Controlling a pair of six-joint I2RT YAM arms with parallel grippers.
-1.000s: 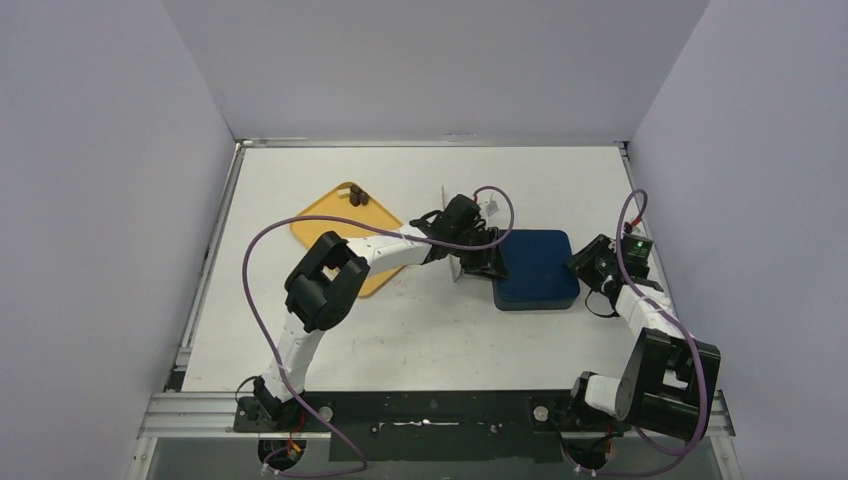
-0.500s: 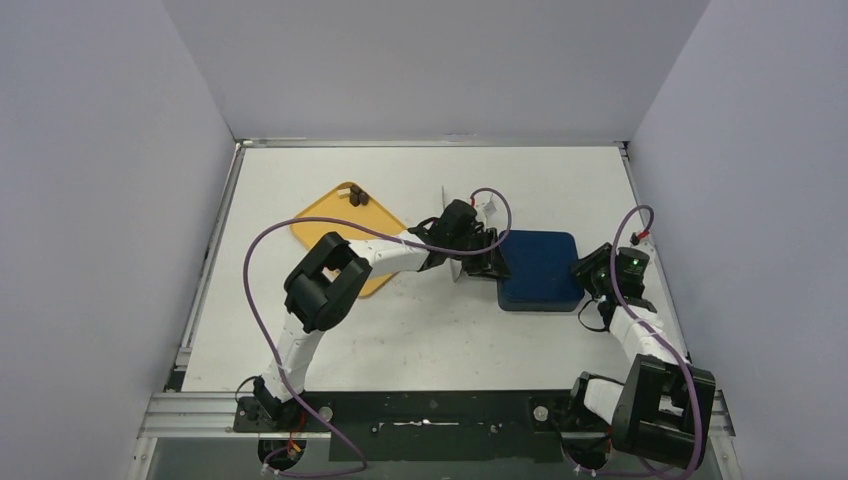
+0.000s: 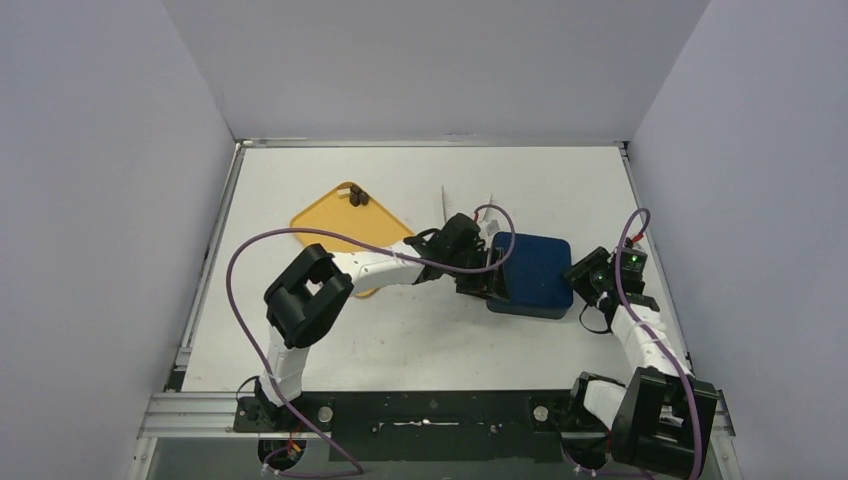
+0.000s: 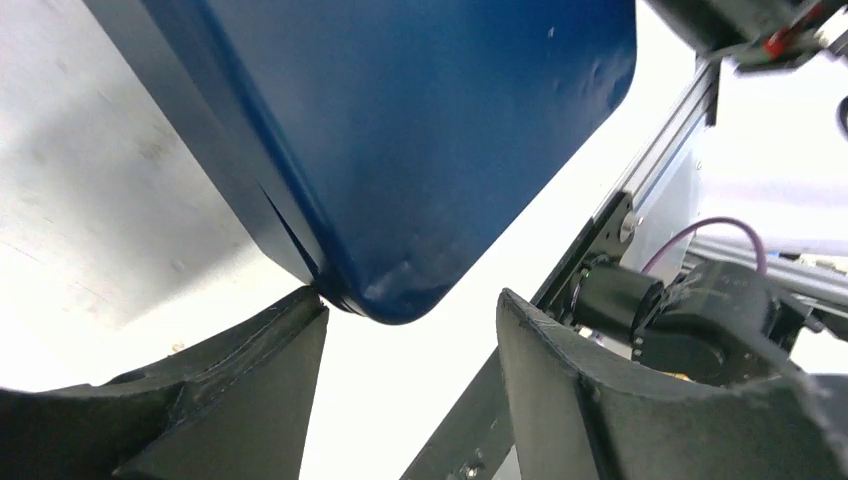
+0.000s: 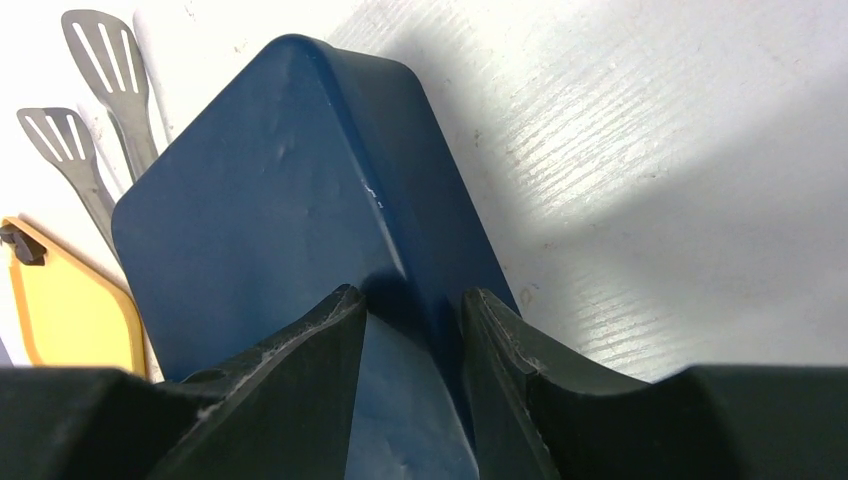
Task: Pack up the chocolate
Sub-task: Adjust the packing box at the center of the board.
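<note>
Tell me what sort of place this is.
Probably a robot lab test cell: a left arm and right arm bolted by an aluminium rail at the edge of a white table, plain panel walls closing it in, a blue box as prop.

The left arm (image 3: pixel 380 262) reaches low and far to its right, the left tool (image 4: pixel 412 305) spread wide; the right arm (image 3: pixel 640 335) bends forward, the right tool (image 5: pixel 405 300) narrowly parted.

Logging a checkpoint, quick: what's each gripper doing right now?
Left gripper: open, at a corner of the blue box, gripping nothing.
Right gripper: opening around the blue box's corner.
</note>
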